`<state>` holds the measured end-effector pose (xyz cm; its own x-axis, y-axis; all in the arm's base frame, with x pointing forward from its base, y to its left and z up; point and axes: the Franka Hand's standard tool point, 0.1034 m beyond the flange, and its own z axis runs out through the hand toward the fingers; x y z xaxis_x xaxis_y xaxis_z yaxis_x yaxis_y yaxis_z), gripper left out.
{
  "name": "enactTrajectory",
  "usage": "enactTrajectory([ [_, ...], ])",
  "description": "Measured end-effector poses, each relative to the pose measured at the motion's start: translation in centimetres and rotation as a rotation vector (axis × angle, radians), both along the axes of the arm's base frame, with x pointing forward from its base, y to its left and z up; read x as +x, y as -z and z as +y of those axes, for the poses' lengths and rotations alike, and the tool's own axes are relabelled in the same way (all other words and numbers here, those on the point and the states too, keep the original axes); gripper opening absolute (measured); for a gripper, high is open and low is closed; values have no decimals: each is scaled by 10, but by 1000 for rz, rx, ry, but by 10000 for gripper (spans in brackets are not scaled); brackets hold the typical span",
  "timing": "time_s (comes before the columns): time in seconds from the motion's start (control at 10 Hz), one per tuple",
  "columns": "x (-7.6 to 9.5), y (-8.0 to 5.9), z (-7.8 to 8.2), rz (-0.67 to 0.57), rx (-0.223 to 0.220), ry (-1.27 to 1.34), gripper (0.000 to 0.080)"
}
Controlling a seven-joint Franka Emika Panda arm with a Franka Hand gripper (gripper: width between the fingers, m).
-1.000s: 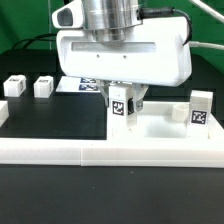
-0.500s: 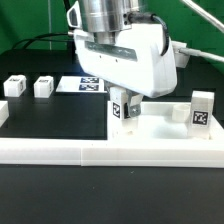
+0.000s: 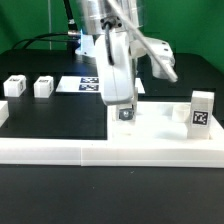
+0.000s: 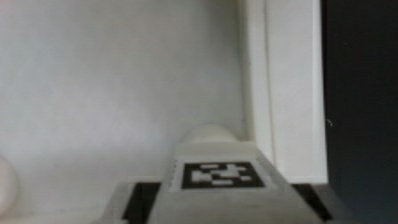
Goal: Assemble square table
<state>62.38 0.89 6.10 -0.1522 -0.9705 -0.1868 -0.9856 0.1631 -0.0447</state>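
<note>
The white square tabletop (image 3: 165, 134) lies against the front rail; its flat face and raised rim (image 4: 281, 90) fill the wrist view. My gripper (image 3: 123, 104) is shut on a small white tagged leg (image 3: 125, 114) and holds it upright at the tabletop's corner on the exterior view's left. In the wrist view the leg (image 4: 221, 165) sits between my dark fingers (image 4: 143, 203). Another leg (image 3: 201, 110) stands upright at the tabletop's corner on the exterior view's right. Two loose legs (image 3: 14, 86) (image 3: 42, 87) lie at the far left.
The long white border rail (image 3: 100, 153) runs along the front of the tabletop. The marker board (image 3: 85, 85) lies flat behind my gripper. Black cables hang behind the arm.
My wrist has turned about its upright axis, so the wide hand now shows edge-on. The held leg turned with it and stayed at the same corner.
</note>
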Motion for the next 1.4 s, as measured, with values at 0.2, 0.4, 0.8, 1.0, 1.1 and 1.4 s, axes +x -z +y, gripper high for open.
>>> enactTrajectory([
  [0.2,0,1,2,-4,-1,16,278],
  [0.4,0,0,3,-13,-1,-31,346],
  [0.8,0,-9,-2,-85,-43,-506,640],
  [1.0,0,-8,-2,-112,-54,-660,648],
  [1.1,0,-8,-3,-124,-68,-761,649],
  [1.4,3,-13,1,-163,-172,-1250,649],
])
